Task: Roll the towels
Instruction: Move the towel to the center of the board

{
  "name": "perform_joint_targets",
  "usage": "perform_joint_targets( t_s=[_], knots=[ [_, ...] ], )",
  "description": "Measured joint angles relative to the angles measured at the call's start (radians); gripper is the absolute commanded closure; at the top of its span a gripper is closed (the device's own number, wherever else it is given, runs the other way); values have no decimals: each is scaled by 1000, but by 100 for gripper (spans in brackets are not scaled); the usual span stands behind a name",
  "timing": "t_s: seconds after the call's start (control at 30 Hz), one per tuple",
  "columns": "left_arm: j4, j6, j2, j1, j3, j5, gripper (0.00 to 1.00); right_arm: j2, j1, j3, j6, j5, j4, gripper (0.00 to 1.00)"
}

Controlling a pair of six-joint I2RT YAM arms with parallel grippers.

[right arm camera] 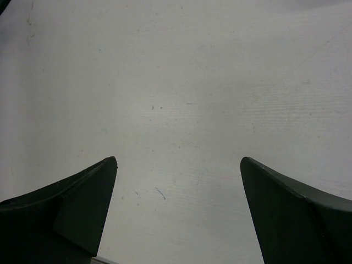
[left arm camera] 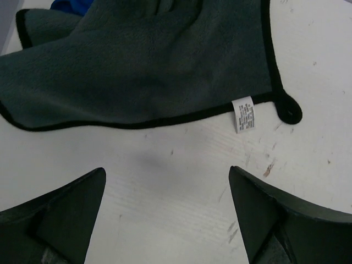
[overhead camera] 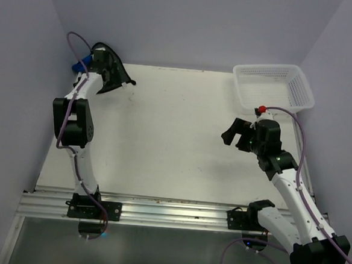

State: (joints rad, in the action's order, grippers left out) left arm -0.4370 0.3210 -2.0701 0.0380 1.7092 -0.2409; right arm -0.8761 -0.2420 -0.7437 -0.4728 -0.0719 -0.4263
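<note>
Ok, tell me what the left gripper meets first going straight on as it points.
Likely the dark towel, its hemmed edge just beyond the open left gripper; the bare table first if it tilts steeply.

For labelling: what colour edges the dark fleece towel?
Black binding on the dark fleece towel; left wrist view.

A dark grey fleece towel with black trim (left arm camera: 148, 60) lies rumpled on the white worktop (left arm camera: 181, 165), just beyond the left claw (left arm camera: 168, 212), whose jaws stand wide apart.

1 dark towel (left arm camera: 143, 60), 1 blue towel (left arm camera: 69, 5), 1 basket (overhead camera: 268, 68), 2 grippers (left arm camera: 168, 176) (right arm camera: 179, 162)
</note>
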Motion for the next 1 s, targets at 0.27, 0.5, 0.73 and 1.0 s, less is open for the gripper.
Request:
perform_joint_targets(
  t_s=[0.27,0.5,0.73,1.0],
  knots=[
    [11,-7,-219,-1,202,14,8,-42,0,17,-1,-3,11,1],
    [26,11,-317,0,273,34,17,-93,0,17,-2,-4,23,1],
    [71,21,-324,0,273,55,23,-100,0,17,-2,-6,25,1],
    [97,57,-344,6,241,69,29,-100,0,17,-2,-6,26,1]
  ],
)
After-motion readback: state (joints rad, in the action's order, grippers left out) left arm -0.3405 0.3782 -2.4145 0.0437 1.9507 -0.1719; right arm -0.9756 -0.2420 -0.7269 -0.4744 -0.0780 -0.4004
